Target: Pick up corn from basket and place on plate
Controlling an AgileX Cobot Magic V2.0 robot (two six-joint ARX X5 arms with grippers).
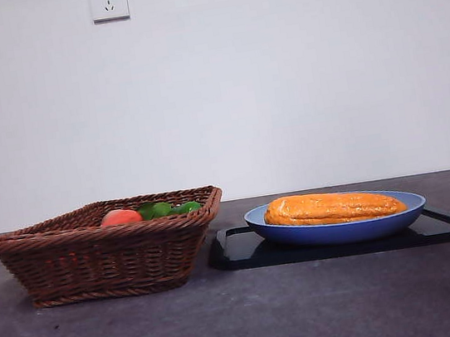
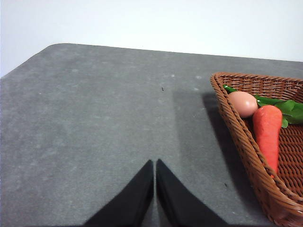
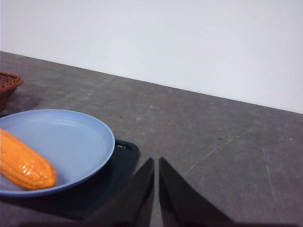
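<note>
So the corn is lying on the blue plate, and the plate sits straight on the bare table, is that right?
Not quite. The corn does lie on the blue plate, but the plate rests on a flat black tray, not the bare table. The front view shows it; the right wrist view does too.

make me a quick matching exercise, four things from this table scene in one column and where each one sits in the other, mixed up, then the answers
Things
1. corn
2. plate
3. carrot
4. basket

Places
A. on the black tray
B. inside the basket
C. directly on the grey table
D. lying on the plate

Pairs: 1-D, 2-A, 3-B, 4-C
</note>
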